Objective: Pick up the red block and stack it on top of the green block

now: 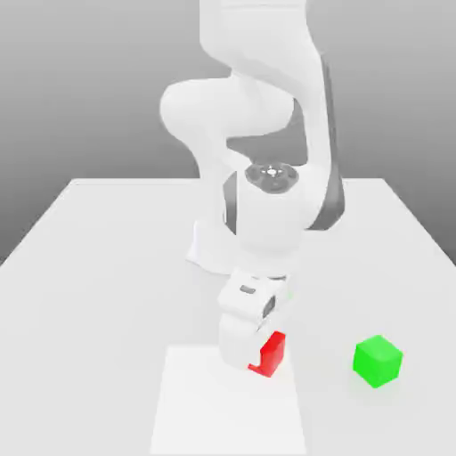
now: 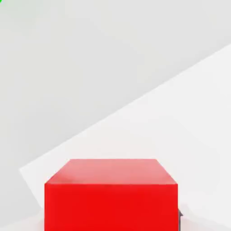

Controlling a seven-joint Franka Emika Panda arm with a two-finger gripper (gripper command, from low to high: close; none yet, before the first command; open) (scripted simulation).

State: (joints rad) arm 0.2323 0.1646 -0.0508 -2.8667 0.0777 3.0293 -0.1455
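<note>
Low over the white table, the gripper sits around the red block; whether its fingers grip the cube cannot be told. The hand view shows the red block's plain matte faces close up. In the exterior view, the green block rests well apart toward that view's right.

- The red block is a plain bright red, matte and unpatterned; in the hand view its top face reads slightly lighter than its front face.
- The green block is a plain bright green, its top face paler.
- The arm is white with dark grey side panels.
- The table is pale grey-white, with a whiter rectangular patch at its near edge.
- The backdrop is a grey gradient.
</note>
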